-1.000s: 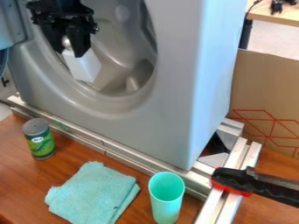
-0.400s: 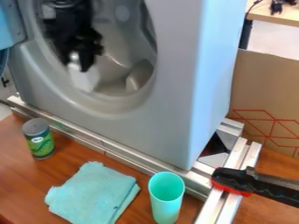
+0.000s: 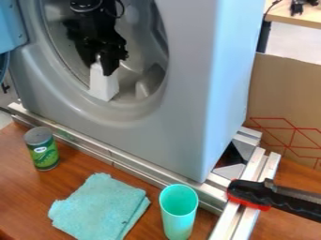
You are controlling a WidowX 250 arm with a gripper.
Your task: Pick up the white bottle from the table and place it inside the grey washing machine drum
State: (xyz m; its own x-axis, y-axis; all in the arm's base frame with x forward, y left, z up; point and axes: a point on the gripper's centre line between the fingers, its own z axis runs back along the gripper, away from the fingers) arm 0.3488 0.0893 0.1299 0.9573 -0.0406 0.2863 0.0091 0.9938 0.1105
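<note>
Shifted farther into the surrounding drum (image 3: 141, 57), with end effector (image 3: 104, 64) clamped on white block (image 3: 102, 85) beneath; picked up, not released.

Your arm (image 3: 96, 26) slants down over the far-left part of the surface (image 3: 78, 167), its hand (image 3: 104, 65) pointing downward, clamped in a grip.

Cardboard panel (image 3: 282, 98) (red-lined) beside table (image 3: 300, 18)

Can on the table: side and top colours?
The can is green, its top grey; best in the camera view.
</note>
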